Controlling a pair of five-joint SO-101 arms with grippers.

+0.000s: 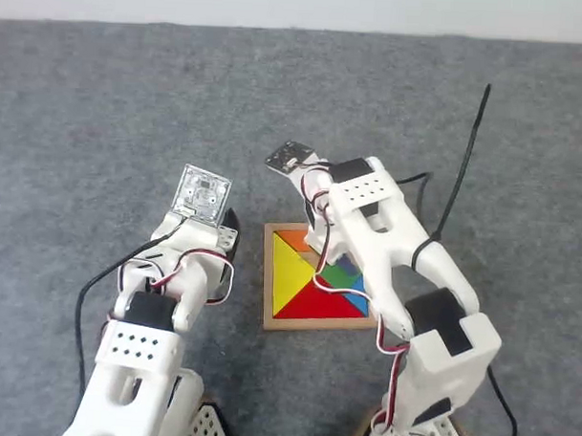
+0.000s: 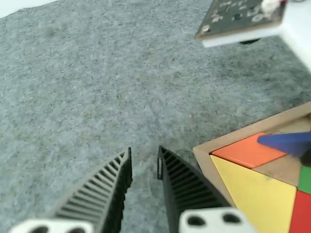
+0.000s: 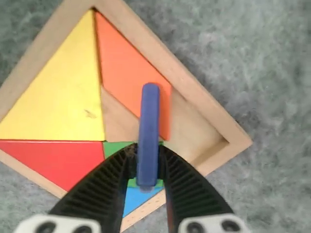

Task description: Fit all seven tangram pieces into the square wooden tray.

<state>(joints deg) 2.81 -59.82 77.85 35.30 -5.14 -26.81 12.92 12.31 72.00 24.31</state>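
**A:** What is the high view showing?

**B:** The tray (image 1: 267, 275) is lying on the grey mat (image 1: 132, 107), in front of the two arms. A yellow piece (image 1: 289, 271), a red piece (image 1: 326, 302), an orange piece (image 1: 292, 239) and a green piece (image 1: 342, 274) are sitting inside it. The right arm (image 1: 373, 206) is leaning over the tray's far half and covering part of it. The left gripper (image 1: 229, 233) is hanging just beside the tray's left edge, apart from it.

**A:** And the left wrist view?

**B:** The left gripper (image 2: 144, 153) is hovering over bare mat, its jaws standing a little apart with nothing between them. One tray corner (image 2: 204, 148) is lying near it. The blue piece (image 2: 286, 142) is poking in above the orange one.

**A:** The right wrist view?

**B:** The right gripper (image 3: 146, 156) is pinching the blue piece (image 3: 148, 121), which is standing on edge. It is standing over the orange piece's edge and a bare wooden gap in the tray. Whether it is touching the wood, I cannot tell. A light-blue piece (image 3: 136, 199) is peeking out between the fingers, next to the green one.
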